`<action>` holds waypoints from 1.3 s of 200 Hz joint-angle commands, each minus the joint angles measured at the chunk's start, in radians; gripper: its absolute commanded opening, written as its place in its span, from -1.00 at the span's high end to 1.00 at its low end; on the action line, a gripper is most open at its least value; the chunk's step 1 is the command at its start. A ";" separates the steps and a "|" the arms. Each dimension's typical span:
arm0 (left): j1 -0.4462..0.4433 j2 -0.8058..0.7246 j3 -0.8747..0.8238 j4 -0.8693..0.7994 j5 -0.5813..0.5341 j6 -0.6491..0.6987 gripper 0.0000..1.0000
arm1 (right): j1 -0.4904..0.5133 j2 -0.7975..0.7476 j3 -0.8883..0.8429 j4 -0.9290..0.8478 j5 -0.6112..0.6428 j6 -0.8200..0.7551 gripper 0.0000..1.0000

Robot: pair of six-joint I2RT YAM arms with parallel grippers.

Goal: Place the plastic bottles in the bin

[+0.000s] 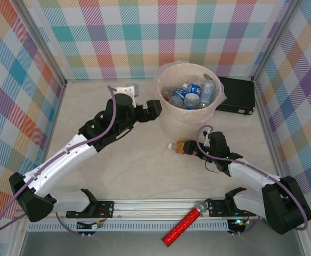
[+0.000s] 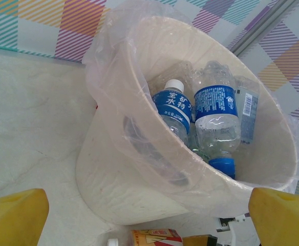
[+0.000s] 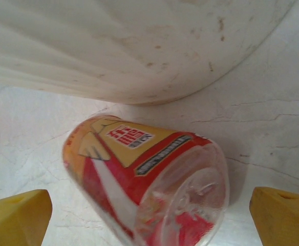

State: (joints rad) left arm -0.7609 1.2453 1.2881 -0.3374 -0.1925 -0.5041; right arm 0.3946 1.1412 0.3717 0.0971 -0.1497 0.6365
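The beige bin (image 1: 172,118) stands at the back of the table with a clear liner. Several plastic bottles (image 1: 190,94) with blue labels lie inside it, seen close up in the left wrist view as bottles (image 2: 216,115) behind the bin's wall (image 2: 119,179). One bottle (image 1: 183,147) with a red and orange label lies on its side in front of the bin. My right gripper (image 1: 202,151) is open around that bottle's (image 3: 139,179) base, its yellow fingertips (image 3: 16,215) standing apart from it. My left gripper (image 1: 154,109) hangs open and empty just left of the bin.
A flat black case (image 1: 235,95) lies right of the bin against the back wall. A red glittery tube (image 1: 185,223) rests on the front rail. Checkered walls enclose the table on three sides.
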 commanded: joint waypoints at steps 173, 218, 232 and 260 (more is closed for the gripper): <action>-0.001 0.016 -0.010 0.026 0.021 -0.009 -0.99 | -0.020 -0.446 -0.094 -0.437 0.106 0.218 -0.85; 0.000 0.011 -0.008 0.018 0.018 -0.014 -0.99 | -0.020 -0.435 -0.125 -0.253 0.024 0.497 -0.73; -0.001 0.004 -0.010 0.010 0.008 -0.012 -0.99 | -0.020 -0.399 -0.122 -0.235 -0.007 0.581 -0.75; -0.001 -0.016 -0.028 0.016 -0.005 -0.010 -0.99 | -0.012 -0.367 -0.100 -0.255 -0.036 0.656 -0.80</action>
State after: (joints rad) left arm -0.7609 1.2621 1.2831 -0.3370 -0.1822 -0.5079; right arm 0.3798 0.7624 0.2607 -0.1989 -0.1261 1.1481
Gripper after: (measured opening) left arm 0.996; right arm 0.891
